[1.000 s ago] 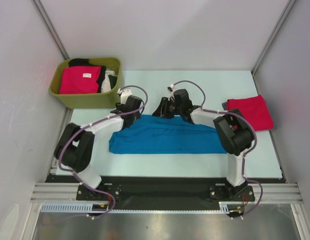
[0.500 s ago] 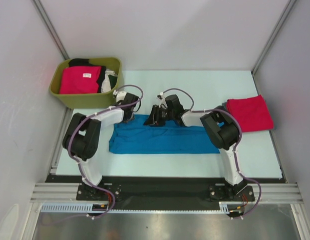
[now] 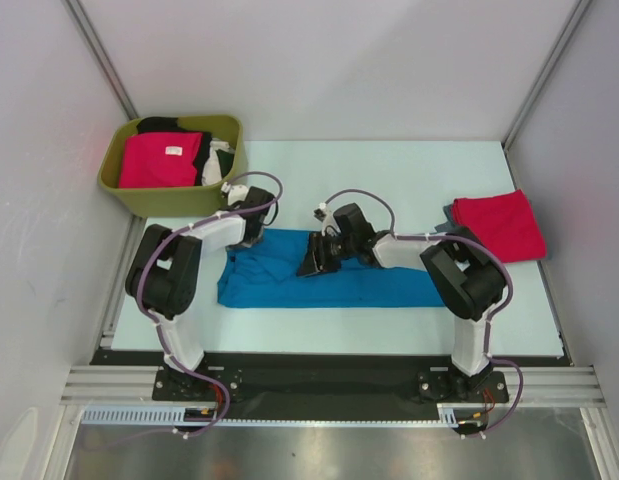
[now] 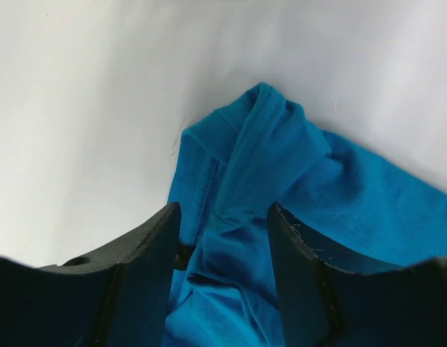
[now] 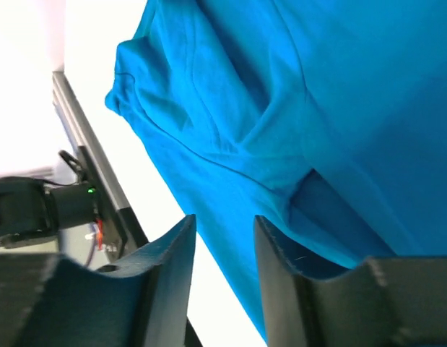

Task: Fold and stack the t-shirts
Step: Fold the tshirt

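Observation:
A bright blue t-shirt [image 3: 369, 275] lies folded in a long band across the table's middle. My left gripper [image 3: 251, 235] sits at its far left corner. In the left wrist view the gripper [image 4: 224, 238] is open, and its fingers straddle a bunched fold of the blue cloth [image 4: 353, 195]. My right gripper [image 3: 311, 262] is open low over the shirt's left half. In the right wrist view it [image 5: 224, 238] hangs above the shirt's near edge [image 5: 281, 87]. A folded red t-shirt [image 3: 499, 225] lies at the right.
An olive-green tub [image 3: 169, 203] stands at the far left. It holds a crimson-pink shirt with a white label [image 3: 159, 160], a black one [image 3: 159, 125] and a white one [image 3: 221, 160]. Grey walls close in both sides. The left arm's base [image 5: 35, 206] shows in the right wrist view.
My right gripper has moved left and nearer, from the shirt's far edge onto its left half. My left gripper has shifted slightly left to the far left corner.

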Motion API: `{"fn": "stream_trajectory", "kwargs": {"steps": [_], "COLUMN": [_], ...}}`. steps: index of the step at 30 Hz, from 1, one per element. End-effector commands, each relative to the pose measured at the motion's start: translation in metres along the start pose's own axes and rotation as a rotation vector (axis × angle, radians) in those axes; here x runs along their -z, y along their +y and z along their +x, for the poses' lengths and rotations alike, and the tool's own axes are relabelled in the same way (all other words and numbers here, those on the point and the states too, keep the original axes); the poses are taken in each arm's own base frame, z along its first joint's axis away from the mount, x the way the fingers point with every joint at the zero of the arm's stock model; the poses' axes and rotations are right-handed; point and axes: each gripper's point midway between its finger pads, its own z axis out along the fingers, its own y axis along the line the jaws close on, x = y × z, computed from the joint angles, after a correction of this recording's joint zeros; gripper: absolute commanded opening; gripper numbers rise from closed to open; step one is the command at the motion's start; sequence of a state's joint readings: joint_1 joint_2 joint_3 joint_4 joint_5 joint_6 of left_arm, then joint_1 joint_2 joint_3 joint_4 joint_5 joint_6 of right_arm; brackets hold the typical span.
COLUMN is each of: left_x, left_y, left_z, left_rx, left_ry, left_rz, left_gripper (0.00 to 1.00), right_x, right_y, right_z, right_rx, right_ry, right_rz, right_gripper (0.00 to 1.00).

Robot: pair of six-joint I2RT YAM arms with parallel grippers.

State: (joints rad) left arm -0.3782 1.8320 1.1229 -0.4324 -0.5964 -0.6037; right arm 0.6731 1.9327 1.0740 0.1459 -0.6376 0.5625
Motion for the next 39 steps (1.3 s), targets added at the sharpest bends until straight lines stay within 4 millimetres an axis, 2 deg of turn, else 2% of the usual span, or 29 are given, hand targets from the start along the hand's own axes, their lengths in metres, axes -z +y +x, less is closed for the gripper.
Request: {"fn": "stream_trajectory", "kwargs": {"steps": [1,2,7,9,10,14,15,16,18,19,21,23,24,26,29,34,39], "left_x": [0.008,0.010,0.024,0.035,0.038,0.060,0.061,0.072,0.075,0.083,0.085,0.095,0.092,0.100,0.102,0.108,0.112], "left_y": [0.009,0.010,0.009,0.009,0.006,0.008,0.010,0.013,0.021,0.025,0.033,0.038,0.042,0.047,0.056,0.063,0.071], "left_z": [-0.013,-0.015,-0.014,-0.017,-0.015,-0.020,-0.014,-0.020,-0.012,-0.017,-0.010,-0.012,-0.004,-0.006,0.003,0.005,0.005], "left_rx": [0.041,0.048,0.076,0.100,0.104,0.172,0.193,0.228,0.264,0.288,0.319,0.351,0.365,0.405,0.448,0.503,0.533], "left_ry": [-0.033,-0.039,-0.055,-0.086,-0.085,-0.135,-0.135,-0.163,-0.164,-0.187,-0.191,-0.215,-0.208,-0.233,-0.248,-0.297,-0.338], "left_rz": [-0.016,-0.011,0.064,0.120,0.153,0.252,0.262,0.288,0.291,0.306,0.298,0.319,0.314,0.335,0.343,0.383,0.392], "left_gripper": [0.57,0.56,0.55,0.56,0.57,0.59,0.60,0.61,0.63,0.63,0.64,0.64,0.64,0.64,0.64,0.65,0.65], "right_x": [0.010,0.009,-0.002,-0.006,-0.010,-0.023,-0.026,-0.029,-0.035,-0.036,-0.039,-0.043,-0.046,-0.048,-0.047,-0.050,-0.057], "right_y": [0.008,0.010,0.018,0.020,0.034,0.048,0.052,0.051,0.054,0.052,0.052,0.053,0.049,0.045,0.034,0.024,0.022], "right_z": [-0.007,-0.014,-0.014,-0.006,-0.013,-0.010,-0.011,-0.014,-0.012,-0.015,-0.015,-0.019,-0.017,-0.018,-0.019,-0.019,-0.018], "right_rx": [0.110,0.121,-0.027,-0.098,-0.149,-0.281,-0.286,-0.320,-0.343,-0.355,-0.375,-0.392,-0.399,-0.415,-0.421,-0.385,-0.414], "right_ry": [-0.030,-0.047,-0.078,-0.102,-0.156,-0.230,-0.247,-0.273,-0.292,-0.312,-0.324,-0.331,-0.326,-0.335,-0.357,-0.373,-0.367], "right_rz": [0.057,0.078,0.100,0.084,0.038,-0.025,-0.034,-0.024,-0.020,-0.010,-0.016,-0.012,-0.002,0.017,0.064,0.149,0.144], "right_gripper": [0.46,0.47,0.45,0.45,0.43,0.42,0.41,0.41,0.43,0.44,0.44,0.44,0.44,0.44,0.44,0.43,0.43]}}
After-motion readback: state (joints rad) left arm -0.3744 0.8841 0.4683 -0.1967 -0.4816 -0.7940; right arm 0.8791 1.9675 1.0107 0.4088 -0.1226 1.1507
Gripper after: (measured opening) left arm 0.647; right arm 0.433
